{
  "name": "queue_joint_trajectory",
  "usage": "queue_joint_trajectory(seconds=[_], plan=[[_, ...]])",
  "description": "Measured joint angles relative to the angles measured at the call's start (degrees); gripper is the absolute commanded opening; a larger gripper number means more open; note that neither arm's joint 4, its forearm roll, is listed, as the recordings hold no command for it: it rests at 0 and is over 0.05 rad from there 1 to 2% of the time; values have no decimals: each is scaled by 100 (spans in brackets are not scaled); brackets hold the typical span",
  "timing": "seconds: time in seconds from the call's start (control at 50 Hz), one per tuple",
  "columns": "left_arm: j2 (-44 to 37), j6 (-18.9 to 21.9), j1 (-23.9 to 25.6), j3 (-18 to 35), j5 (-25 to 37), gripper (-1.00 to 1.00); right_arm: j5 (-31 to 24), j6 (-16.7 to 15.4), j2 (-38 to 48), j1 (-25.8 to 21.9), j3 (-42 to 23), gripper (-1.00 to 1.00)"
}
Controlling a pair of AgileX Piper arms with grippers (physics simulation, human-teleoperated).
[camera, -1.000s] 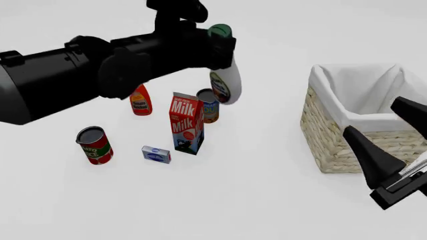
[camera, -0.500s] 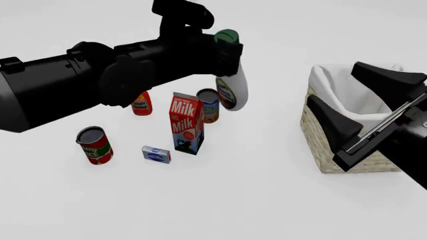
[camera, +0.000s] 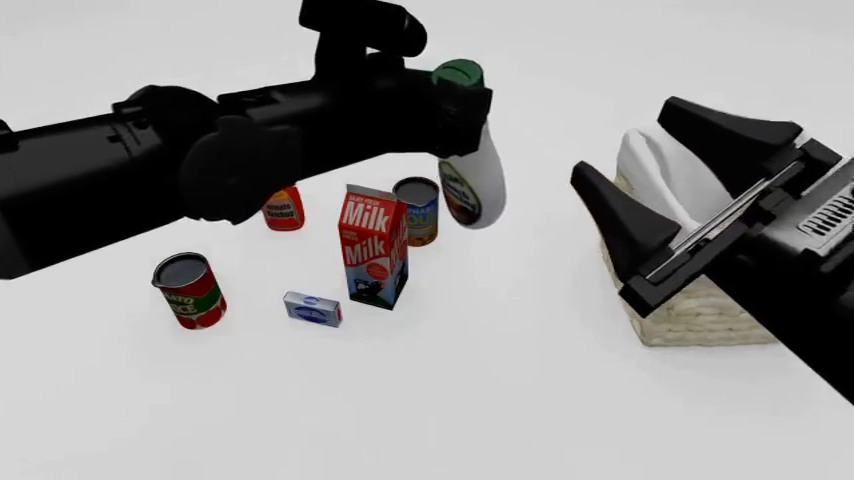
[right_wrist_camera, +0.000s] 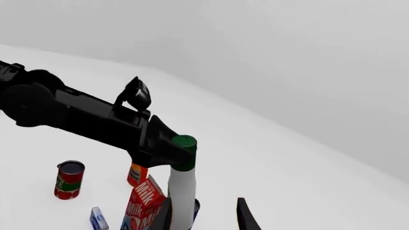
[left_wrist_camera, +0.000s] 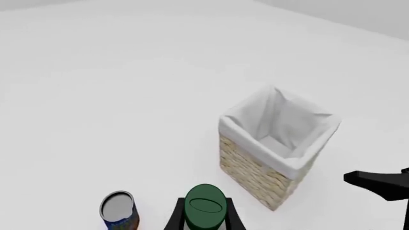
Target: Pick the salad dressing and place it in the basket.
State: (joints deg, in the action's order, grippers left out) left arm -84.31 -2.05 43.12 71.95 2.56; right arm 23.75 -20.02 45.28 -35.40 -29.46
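Left hand [camera: 461, 105]: clamped on salad dressing [camera: 474, 180] near cap, bottle lifted clear of bench [camera: 441, 400]. Below hand: milk carton [camera: 372, 245], 1 can [camera: 418, 210]. Right of hand: basket [camera: 674, 305]. Right hand [camera: 687, 180]: fingers apart, empty, in front of basket.

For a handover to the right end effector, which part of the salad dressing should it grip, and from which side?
Probably the white body just below the neck. The left end effector is shut on the neck under the green cap, so the body of the salad dressing hangs free. It widens downward, so it should not slip through. The open right end effector should come from the basket side.
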Motion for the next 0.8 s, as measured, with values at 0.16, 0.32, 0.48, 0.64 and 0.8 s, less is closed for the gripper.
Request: queue_joint_trajectory(seconds=[0.16, 0.32, 0.48, 0.64, 0.8], plan=[[61, -64, 49, -24, 25, -100, 296, 75, 176, -120, -48, 100], [117, -108, 96, -38, 49, -100, 511, 161, 342, -224, -102, 100], [179, -141, 141, -57, 72, -100, 688, 303, 496, -293, -135, 100], [244, -150, 164, -74, 102, -100, 872, 405, 682, -323, -151, 100], [319, -157, 177, -76, 139, -100, 1063, 472, 843, -332, -127, 100]])
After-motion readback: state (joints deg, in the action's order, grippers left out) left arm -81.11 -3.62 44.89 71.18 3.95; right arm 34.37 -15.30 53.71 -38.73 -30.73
